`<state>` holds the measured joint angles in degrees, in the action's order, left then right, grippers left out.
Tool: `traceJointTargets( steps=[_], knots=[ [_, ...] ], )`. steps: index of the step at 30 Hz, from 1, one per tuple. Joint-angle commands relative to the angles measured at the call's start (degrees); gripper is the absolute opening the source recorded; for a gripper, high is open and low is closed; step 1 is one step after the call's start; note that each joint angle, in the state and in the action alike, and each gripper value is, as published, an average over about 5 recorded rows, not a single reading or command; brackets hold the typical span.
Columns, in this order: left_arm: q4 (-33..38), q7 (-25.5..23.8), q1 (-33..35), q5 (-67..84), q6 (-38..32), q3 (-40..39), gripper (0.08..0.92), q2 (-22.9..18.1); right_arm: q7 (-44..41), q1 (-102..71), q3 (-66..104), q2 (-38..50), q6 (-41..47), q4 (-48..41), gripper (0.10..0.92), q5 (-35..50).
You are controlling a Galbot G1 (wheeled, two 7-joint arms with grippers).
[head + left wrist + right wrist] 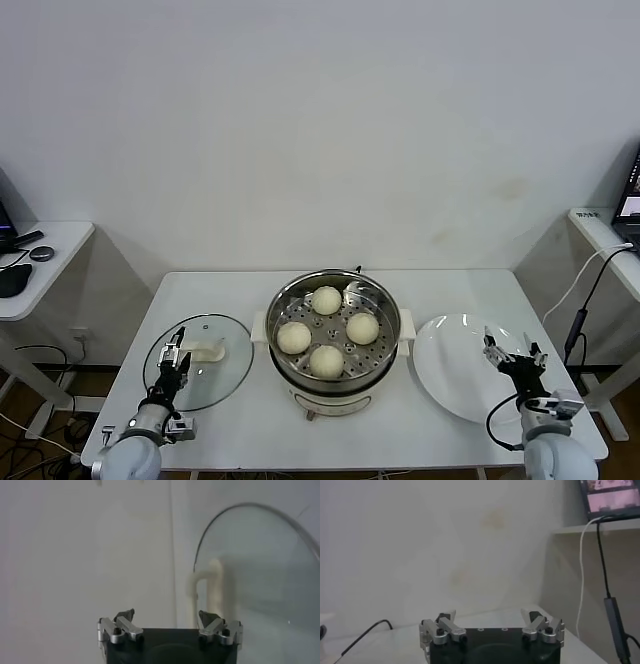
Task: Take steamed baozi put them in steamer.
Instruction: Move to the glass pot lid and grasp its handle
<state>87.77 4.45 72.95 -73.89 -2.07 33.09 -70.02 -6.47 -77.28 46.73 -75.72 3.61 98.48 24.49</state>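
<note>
Steamer (pixel 333 335) at mid-counter, lidless, rim clear all round. Four steamed baozi (pixel 327 300) (pixel 293 337) (pixel 362 327) (pixel 326 360) inside on the perforated tray, spaced apart in a diamond, none touching the steel wall. Glass lid (pixel 205 370) flat on the counter (pixel 440 425) left of the steamer, its near-steamer edge just beside the steamer's left handle, white handle pointing toward the pot. White plate (pixel 455 370) right of the steamer, bare, its edge close to the steamer's right handle. Left claw (pixel 172 368) low over the lid by its handle, well apart from the steamer, fingers spread wide, gripping nothing. Right claw (pixel 512 350) above the plate's far side from the steamer, fingers likewise spread and holding nothing. Bare counter in front of the steamer, between both claws; more bare counter behind the steamer up to the back edge.
</note>
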Motion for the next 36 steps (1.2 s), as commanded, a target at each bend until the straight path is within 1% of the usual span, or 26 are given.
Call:
traceJointTargets(
  steps=[1, 11, 20, 30, 33, 36],
  knots=[
    [-5.4, 1.5, -3.5, 0.0, 0.1, -0.2, 0.823, 0.1, 0.0, -0.4, 0.1, -0.4, -0.2, -0.1, 0.823, -0.5],
    [-8.9, 3.8, -5.8, 1.2, 0.1, -0.7, 0.823, -0.1, 0.1, -0.4, 0.0, -1.1, -0.2, 0.0, 0.823, -1.1],
    [-11.5, 9.2, -7.2, 2.0, 0.1, -1.2, 0.823, -1.4, 0.2, -0.5, -0.1, -1.6, -0.4, -0.3, 0.823, -1.6],
    [-13.2, 10.9, -8.2, 4.2, -1.9, -1.5, 0.823, -1.9, 0.2, -0.9, 0.0, -1.7, -0.5, 0.0, 0.823, -1.7],
    [-13.8, 10.6, -8.3, 4.2, -2.6, -1.5, 0.821, -2.1, 0.2, -0.9, 0.0, -1.8, -0.5, 0.0, 0.823, -1.7],
    [-14.3, 10.0, -8.3, 4.2, -3.2, -1.5, 0.775, -1.9, 0.2, -1.0, 0.1, -1.8, -0.6, 0.1, 0.823, -1.9]
  ],
)
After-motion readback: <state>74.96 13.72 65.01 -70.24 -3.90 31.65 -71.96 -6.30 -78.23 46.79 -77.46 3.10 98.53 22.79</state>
